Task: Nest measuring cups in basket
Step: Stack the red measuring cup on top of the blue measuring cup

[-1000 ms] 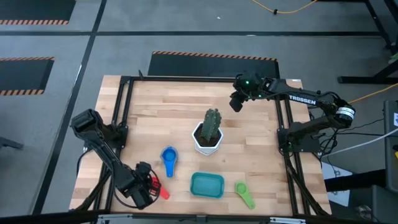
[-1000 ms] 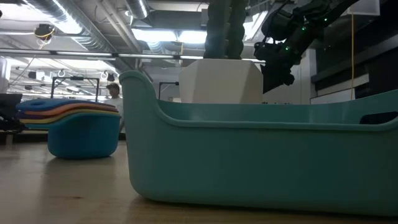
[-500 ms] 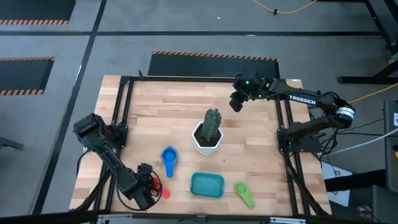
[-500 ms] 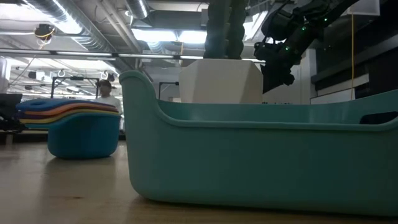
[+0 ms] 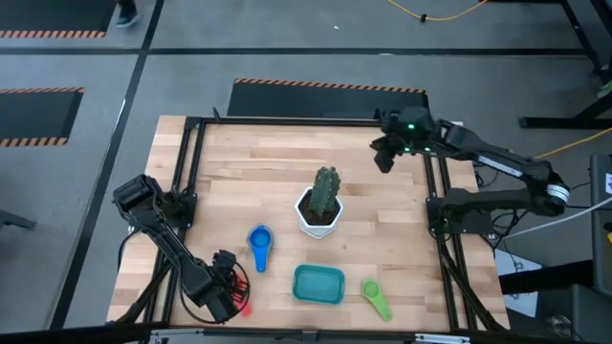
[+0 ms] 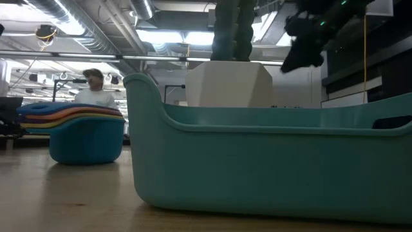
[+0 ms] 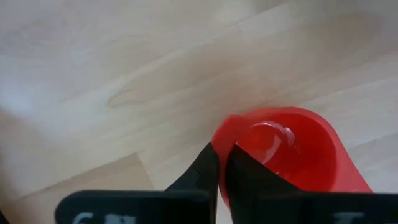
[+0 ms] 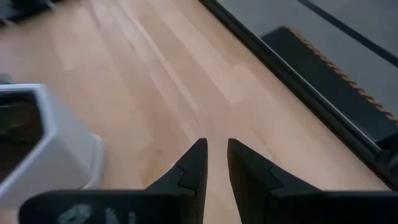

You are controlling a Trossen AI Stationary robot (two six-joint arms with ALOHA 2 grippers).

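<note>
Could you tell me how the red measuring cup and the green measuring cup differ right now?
The red measuring cup sits at the table's front left with the left gripper shut on its rim; the green measuring cup lies untouched at the front right, just beside the teal basket. The red one is largely hidden under the gripper from above, while the green one shows whole, handle included. Both rest on the wooden table, outside the basket.

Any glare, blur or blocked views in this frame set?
Left wrist view: a bright highlight sits inside the red cup, and the table looks soft. Low view: the basket fills most of the frame, and ceiling lights glare behind the cactus pot. High view: evenly lit, no strong shadows.
</note>
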